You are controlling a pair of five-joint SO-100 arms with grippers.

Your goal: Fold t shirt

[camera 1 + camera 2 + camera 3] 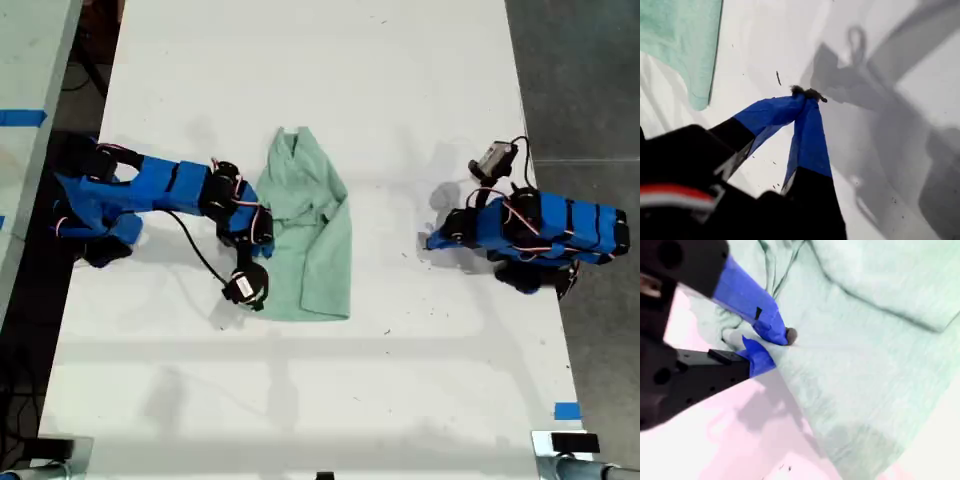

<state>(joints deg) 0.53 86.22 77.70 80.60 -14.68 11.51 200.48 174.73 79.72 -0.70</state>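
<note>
The pale mint-green t shirt (318, 250) lies wrinkled on the white table (330, 90), doubled over lengthwise with its collar toward the far end. The arm at the exterior view's left carries my second gripper (264, 236) (771, 346), which sits at the shirt's (865, 355) near edge, its blue fingers closed on a bunched fold of fabric. My first gripper (432, 241) (807, 96) is on the arm at the exterior view's right, well apart from the shirt. It is shut on nothing above bare table, with a corner of the shirt (685, 45) in its view.
The table's edge (528, 200) runs close behind the first arm's base, with dark floor beyond. A second tabletop (25, 150) with blue tape stands at the exterior view's left. A blue tape mark (567, 410) sits near the table's front corner at the exterior view's right.
</note>
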